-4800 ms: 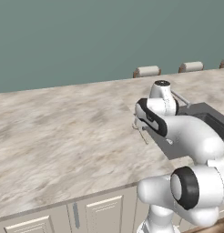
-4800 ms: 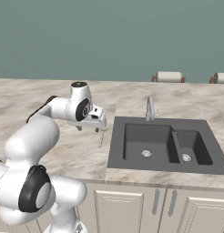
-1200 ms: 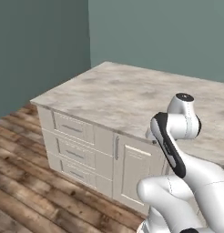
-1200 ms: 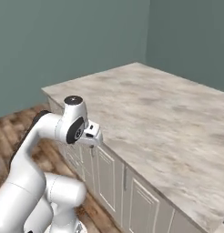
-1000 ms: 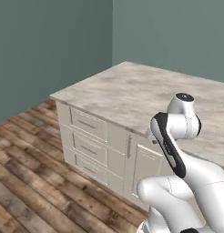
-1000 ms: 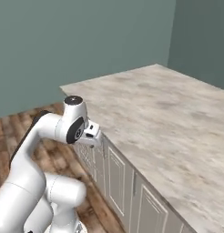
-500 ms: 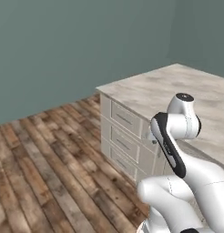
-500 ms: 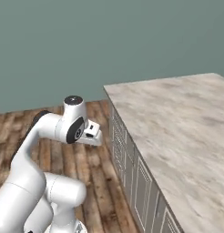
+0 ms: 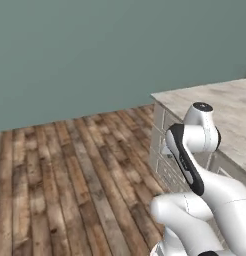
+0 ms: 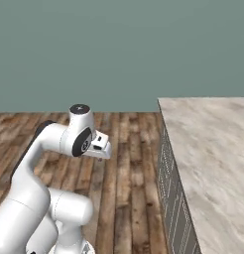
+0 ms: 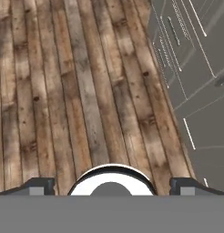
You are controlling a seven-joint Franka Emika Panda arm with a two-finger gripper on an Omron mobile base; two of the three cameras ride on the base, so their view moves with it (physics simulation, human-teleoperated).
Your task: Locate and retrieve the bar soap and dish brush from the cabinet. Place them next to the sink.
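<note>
The gripper (image 11: 112, 184) hangs over the wooden floor (image 11: 73, 91) with its two fingers spread wide and nothing between them; in the right base view it (image 10: 100, 149) sits left of the middle of the frame. The marbled counter (image 10: 213, 149) fills the right side of that view, with the lower cabinets (image 11: 196, 59) at the upper right of the hand view. I cannot tell where the soap, the brush or the sink are.
</note>
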